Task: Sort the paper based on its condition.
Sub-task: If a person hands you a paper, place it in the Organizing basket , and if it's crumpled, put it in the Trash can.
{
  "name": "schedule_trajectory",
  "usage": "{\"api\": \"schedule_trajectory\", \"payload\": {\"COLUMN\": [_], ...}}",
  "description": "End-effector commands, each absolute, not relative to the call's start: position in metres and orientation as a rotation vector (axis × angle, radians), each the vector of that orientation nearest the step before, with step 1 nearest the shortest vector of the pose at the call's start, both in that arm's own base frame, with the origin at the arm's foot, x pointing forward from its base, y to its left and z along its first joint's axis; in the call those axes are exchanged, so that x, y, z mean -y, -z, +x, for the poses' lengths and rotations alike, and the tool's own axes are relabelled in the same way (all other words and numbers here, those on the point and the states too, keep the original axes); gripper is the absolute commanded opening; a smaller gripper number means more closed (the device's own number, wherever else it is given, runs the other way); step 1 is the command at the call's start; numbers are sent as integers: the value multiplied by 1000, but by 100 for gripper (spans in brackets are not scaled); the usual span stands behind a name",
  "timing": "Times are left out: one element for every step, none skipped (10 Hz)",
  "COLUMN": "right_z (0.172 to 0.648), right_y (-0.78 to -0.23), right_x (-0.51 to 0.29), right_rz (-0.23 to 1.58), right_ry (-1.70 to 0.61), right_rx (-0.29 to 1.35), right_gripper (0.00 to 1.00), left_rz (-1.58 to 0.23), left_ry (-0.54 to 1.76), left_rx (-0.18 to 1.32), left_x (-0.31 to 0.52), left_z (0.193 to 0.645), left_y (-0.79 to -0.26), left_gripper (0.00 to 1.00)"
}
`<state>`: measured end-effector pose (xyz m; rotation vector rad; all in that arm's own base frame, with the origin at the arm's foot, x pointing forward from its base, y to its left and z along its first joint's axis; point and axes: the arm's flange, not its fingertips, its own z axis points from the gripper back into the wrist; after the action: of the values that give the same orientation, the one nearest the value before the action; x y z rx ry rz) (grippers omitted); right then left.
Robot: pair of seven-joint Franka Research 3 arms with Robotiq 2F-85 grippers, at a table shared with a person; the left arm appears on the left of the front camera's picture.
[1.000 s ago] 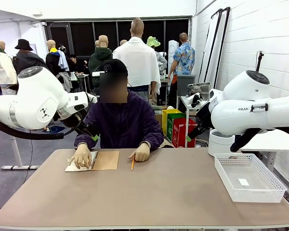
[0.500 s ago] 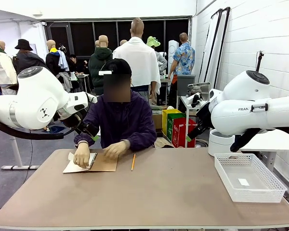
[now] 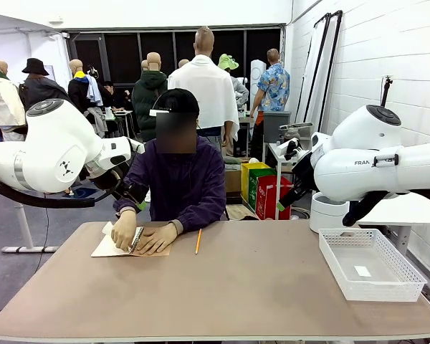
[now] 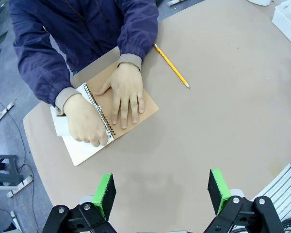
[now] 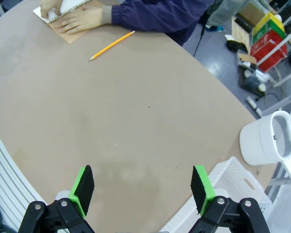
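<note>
Brown notebook (image 4: 149,106): person's hand (image 4: 126,94) newly pressed on cover, paper (image 4: 59,125) not yet loose; left gripper (image 4: 160,191), right gripper (image 5: 141,187) gaping, empty

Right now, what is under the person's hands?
A spiral notebook: one hand lies flat on its brown cover, the other hand curls over a white page. Whether that page is torn loose is hidden by the hand.

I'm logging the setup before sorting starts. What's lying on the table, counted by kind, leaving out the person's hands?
Spiral notebook: 1
Pencil: 1
White basket: 1
Small white slip, in the basket: 1
Total: 4
</note>
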<state>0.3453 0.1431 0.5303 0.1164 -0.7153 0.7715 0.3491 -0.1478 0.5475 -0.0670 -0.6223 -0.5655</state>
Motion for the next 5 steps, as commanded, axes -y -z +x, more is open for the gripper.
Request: {"api": "schedule_trajectory", "payload": {"right_z": [346, 346, 346, 346, 346], "right_y": [-529, -529, -529, -529, -529], "right_x": [-143, -143, -143, -143, -143], "right_rz": [122, 122, 122, 122, 122], "right_ry": [-773, -773, -773, -773, -773], "right_rx": [713, 713, 713, 713, 713], "right_gripper": [100, 100, 100, 100, 100], "left_rz": [-68, -68, -68, -68, -68], "left_ry": [568, 568, 568, 568, 568], "left_rx": [621, 621, 621, 621, 621], "left_x": [149, 149, 149, 149, 149], "left_z": [350, 350, 350, 350, 350], "left_y": [-548, -548, -548, -548, -548], "left_gripper": [100, 100, 100, 100, 100]}}
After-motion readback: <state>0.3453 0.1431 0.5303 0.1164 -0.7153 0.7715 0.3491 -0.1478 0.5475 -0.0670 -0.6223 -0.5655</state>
